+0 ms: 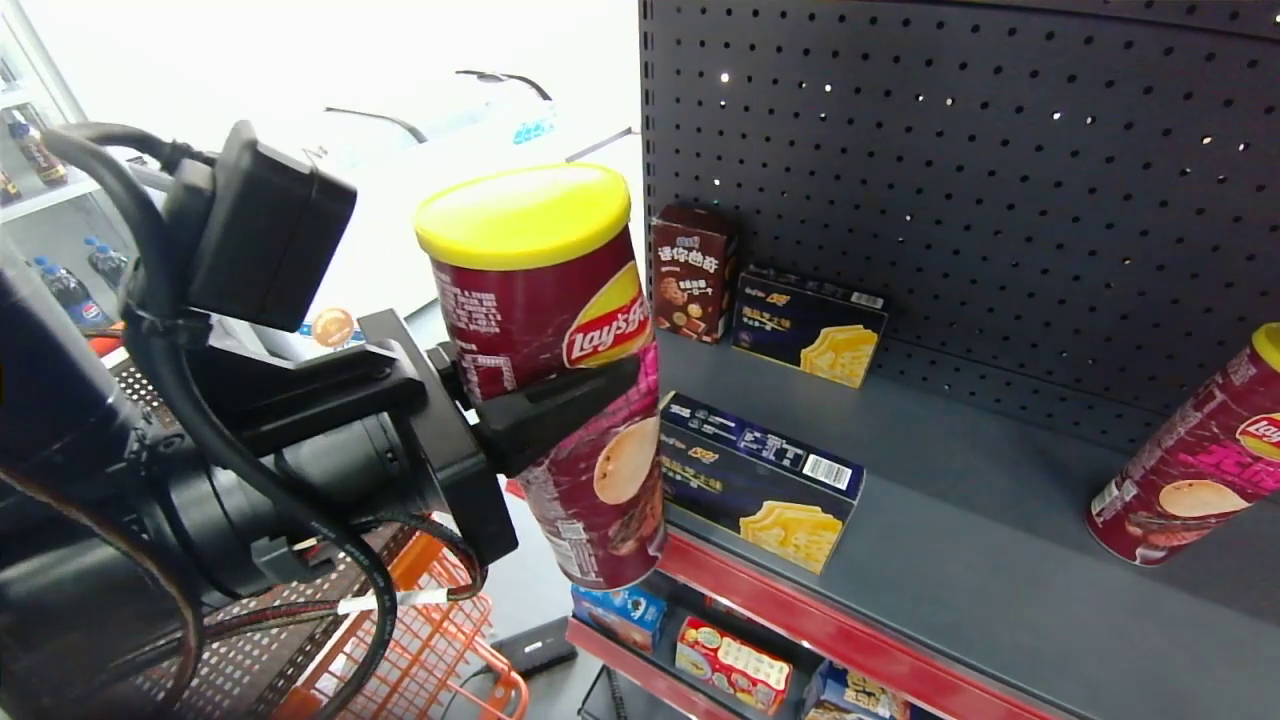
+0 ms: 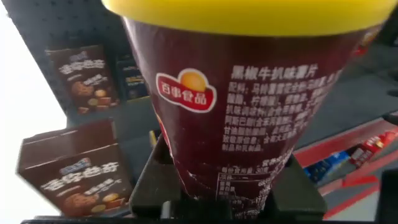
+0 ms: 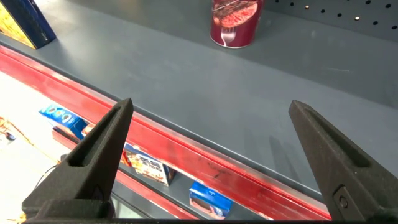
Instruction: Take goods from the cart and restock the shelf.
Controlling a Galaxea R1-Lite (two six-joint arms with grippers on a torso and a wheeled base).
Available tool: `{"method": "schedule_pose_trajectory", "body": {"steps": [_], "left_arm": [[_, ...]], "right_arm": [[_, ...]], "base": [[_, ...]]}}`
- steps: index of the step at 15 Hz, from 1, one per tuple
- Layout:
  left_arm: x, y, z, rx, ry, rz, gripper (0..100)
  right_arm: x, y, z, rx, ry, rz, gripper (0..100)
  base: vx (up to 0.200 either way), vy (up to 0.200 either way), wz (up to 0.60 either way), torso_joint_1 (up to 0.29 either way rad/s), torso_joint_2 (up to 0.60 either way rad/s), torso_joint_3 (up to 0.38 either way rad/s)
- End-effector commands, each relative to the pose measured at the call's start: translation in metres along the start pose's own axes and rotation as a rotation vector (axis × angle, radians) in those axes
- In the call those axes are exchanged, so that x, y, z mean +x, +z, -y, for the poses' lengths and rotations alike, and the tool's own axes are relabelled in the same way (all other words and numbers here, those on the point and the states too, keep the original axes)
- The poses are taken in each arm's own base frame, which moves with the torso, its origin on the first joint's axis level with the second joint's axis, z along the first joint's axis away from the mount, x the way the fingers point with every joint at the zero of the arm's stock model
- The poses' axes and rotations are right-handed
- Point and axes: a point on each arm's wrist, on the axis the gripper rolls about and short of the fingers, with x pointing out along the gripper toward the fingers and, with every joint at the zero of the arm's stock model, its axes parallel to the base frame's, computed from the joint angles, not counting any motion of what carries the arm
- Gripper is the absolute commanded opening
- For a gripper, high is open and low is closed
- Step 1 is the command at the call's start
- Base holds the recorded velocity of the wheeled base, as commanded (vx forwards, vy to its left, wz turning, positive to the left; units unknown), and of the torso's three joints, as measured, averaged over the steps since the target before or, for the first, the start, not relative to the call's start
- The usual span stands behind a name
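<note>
Where your left jaws stand: closed across the middle of the chip can (image 1: 520,310), out past the open end of the shelf (image 1: 980,520) and above the orange cart (image 1: 420,650).
Chip can: held in the air, not on the shelf, yellow lid up and leaning. Its foot hangs lower than the shelf deck, near the red front edge (image 1: 800,610).
Right jaws: spread wide and holding nothing. Bare shelf deck and the red edge lie between them, and a second chip can (image 3: 235,22) stands beyond them.
Beside the held can: a blue cracker box (image 1: 760,480) sits at the shelf's front corner, right by the can's lower half. You cannot tell whether they touch.
Beyond the left jaws: a brown cookie box (image 1: 692,272) and another blue box (image 1: 808,325) stand against the pegboard.
Risk, snag: if you carry the can straight in at this height, its foot would likely catch the red front edge.
Risk, shove: swinging in past the corner could push the cracker box back or off the end.
Risk, topple: if you release the can while it leans, it may tip and roll off the front.
Risk, slip: the tube looks smooth, so a sharp move could let it slide down through the left jaws.
</note>
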Motion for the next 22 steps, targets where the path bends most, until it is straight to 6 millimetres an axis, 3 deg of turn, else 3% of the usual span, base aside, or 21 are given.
{"method": "schedule_pose_trajectory", "body": {"steps": [1,12,22], "left_arm": [[0.005,-0.006,0.000,-0.007,-0.031,-0.024,0],[0.008,0.001,0.002,-0.043,-0.179,-0.025,0],[0.010,0.007,0.002,-0.037,-0.230,0.000,0]], "right_arm": [[0.000,0.000,0.000,0.000,0.000,0.001,100],[0.000,0.000,0.000,-0.003,0.007,-0.001,100],[0.000,0.000,0.000,-0.003,0.007,-0.001,100]], "base": [[0.000,0.000,0.00,0.000,0.00,0.000],[0.000,0.000,0.00,0.000,0.00,0.000],[0.000,0.000,-0.60,0.002,0.00,0.003]]}}
